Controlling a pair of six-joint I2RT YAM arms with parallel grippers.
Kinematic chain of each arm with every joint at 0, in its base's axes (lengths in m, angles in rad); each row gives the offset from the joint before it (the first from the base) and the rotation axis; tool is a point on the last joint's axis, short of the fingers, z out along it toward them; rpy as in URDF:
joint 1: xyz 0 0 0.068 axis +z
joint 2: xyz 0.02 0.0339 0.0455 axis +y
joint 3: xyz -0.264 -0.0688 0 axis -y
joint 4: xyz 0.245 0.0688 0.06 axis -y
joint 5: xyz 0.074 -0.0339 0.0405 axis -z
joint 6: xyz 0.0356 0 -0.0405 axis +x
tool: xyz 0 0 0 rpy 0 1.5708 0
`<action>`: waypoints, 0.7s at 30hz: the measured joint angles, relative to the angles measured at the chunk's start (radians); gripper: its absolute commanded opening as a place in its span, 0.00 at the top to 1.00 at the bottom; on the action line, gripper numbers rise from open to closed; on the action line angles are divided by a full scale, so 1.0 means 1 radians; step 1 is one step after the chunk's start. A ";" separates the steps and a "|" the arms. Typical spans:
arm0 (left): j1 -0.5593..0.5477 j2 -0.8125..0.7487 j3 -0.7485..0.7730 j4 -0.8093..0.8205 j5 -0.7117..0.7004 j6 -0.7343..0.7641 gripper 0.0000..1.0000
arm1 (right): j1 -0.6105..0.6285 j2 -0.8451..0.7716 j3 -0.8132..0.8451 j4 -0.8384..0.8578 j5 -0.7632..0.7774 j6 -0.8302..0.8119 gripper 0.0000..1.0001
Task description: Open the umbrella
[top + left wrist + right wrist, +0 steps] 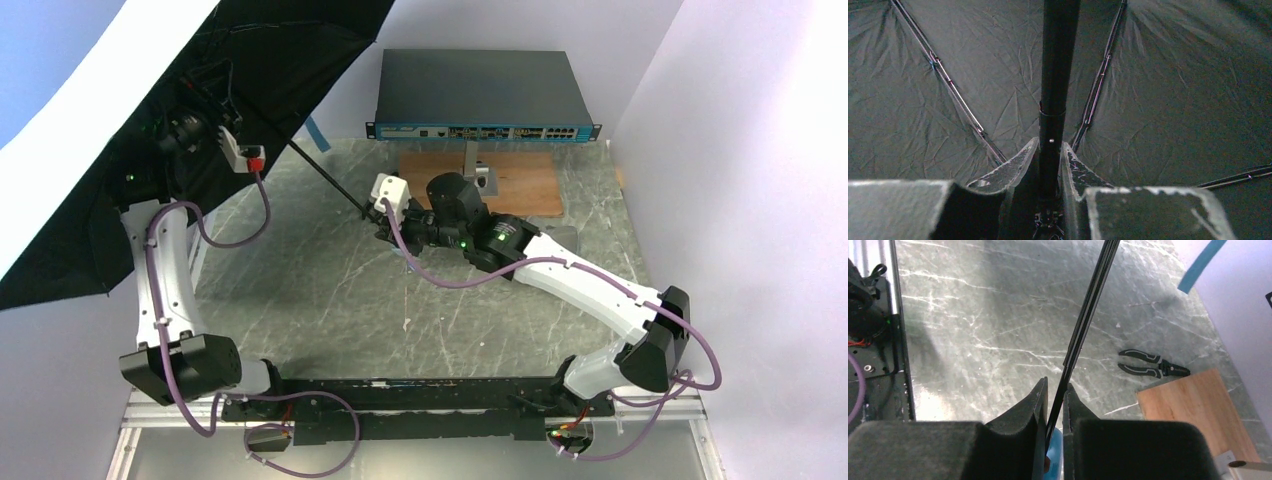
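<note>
The umbrella (250,60) is spread open at the upper left, its black underside facing the top camera and the pale top just visible at its left edge. Its thin black shaft (325,180) slants down to the table's middle. My left gripper (200,110) is under the canopy, shut on the thick upper shaft (1055,75) with the ribs and black fabric (1173,100) ahead of it. My right gripper (372,212) is shut on the thin lower shaft (1088,315). The blue handle (1054,445) shows between its fingers.
A black network switch (480,95) stands at the back. A wooden board (520,180) lies in front of it. Black-handled pliers (1150,364) lie on the marble table beside the board (1198,415). Blue tape (1200,265) marks the back wall. White walls close both sides.
</note>
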State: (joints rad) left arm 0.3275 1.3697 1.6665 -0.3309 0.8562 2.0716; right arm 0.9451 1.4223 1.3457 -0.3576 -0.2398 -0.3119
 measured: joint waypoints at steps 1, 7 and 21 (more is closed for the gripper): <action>0.000 0.008 0.015 -0.015 0.000 0.000 0.75 | 0.000 0.000 -0.004 0.008 0.004 -0.003 1.00; 0.014 0.043 0.047 -0.058 -0.051 0.000 0.75 | 0.005 -0.016 -0.040 0.042 0.012 -0.055 1.00; 0.262 -0.004 -0.101 0.422 -0.528 -0.069 1.00 | 0.062 -0.003 -0.157 -0.868 -0.173 -0.117 0.96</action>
State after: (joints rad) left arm 0.5900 1.3655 1.5650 0.0906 0.3286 2.0022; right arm 1.0069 1.4193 1.1885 -1.2259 -0.4126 -0.4286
